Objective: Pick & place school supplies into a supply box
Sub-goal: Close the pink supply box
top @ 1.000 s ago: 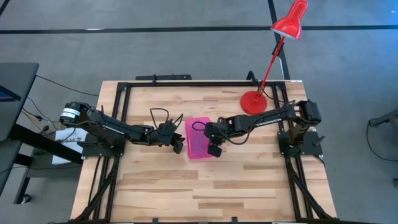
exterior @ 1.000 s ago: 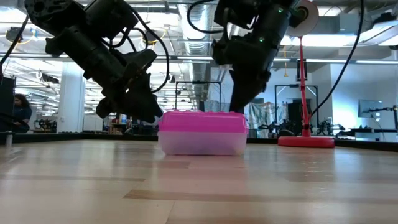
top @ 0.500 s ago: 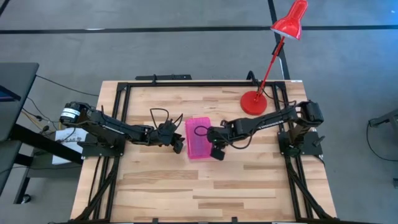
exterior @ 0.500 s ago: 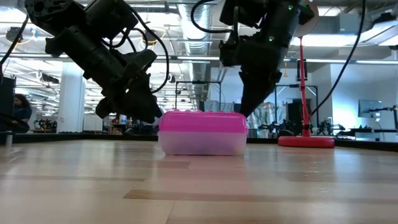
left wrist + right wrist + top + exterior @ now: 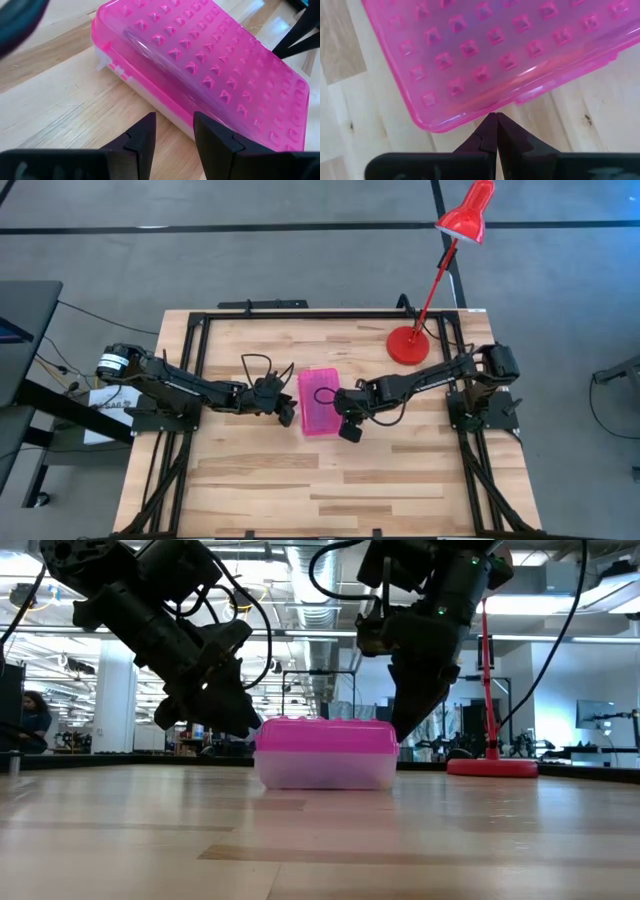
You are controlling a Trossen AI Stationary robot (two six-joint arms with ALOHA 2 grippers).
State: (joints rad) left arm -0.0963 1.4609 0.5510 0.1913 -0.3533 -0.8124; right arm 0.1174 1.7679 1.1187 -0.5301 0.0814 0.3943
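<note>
jaws either side of closed supply box (image 5: 319,402)

Your wooden table (image 5: 300,480): pale planks, black frame rails along its edges. Supply box (image 5: 318,402) sits near centre, pink lid shut. Red desk lamp (image 5: 407,344) base stands at its 2 o'clock, well apart.

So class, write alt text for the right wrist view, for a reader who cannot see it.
A closed pencil case with a bright pink studded lid fills the upper part of the picture, resting on a light wooden table. The right gripper, its two dark fingers pressed shut and empty, points at the lid's edge.
</note>
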